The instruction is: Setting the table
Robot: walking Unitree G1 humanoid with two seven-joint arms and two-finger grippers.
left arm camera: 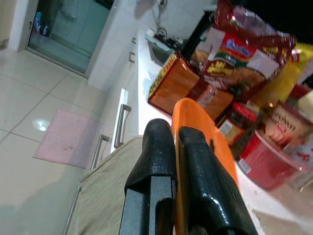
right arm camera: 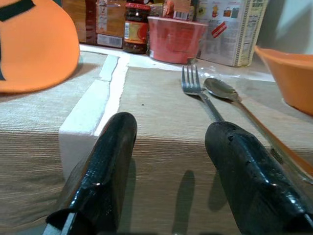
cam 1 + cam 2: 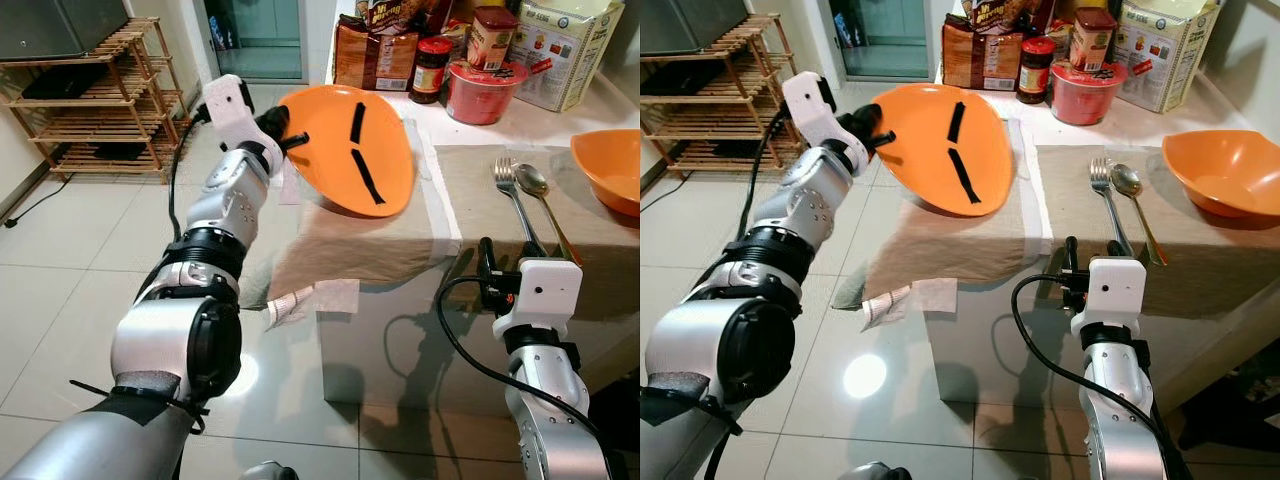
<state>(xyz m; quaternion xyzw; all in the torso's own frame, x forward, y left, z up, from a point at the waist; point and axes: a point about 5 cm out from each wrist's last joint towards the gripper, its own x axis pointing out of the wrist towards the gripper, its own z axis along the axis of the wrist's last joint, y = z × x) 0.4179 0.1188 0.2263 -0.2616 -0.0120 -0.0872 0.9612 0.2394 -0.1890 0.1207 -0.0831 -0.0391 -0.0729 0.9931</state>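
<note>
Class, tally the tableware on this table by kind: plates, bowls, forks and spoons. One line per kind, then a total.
Orange plate, held tilted in the left gripper: 1
Orange bowl: 1
Fork: 1
Spoon: 1
Total: 4

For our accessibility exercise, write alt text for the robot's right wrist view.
The right gripper hangs open at the near edge of a beige placemat, aimed at a fork and spoon lying side by side. An orange plate shows at one side, an orange bowl at the other, food containers behind.
</note>
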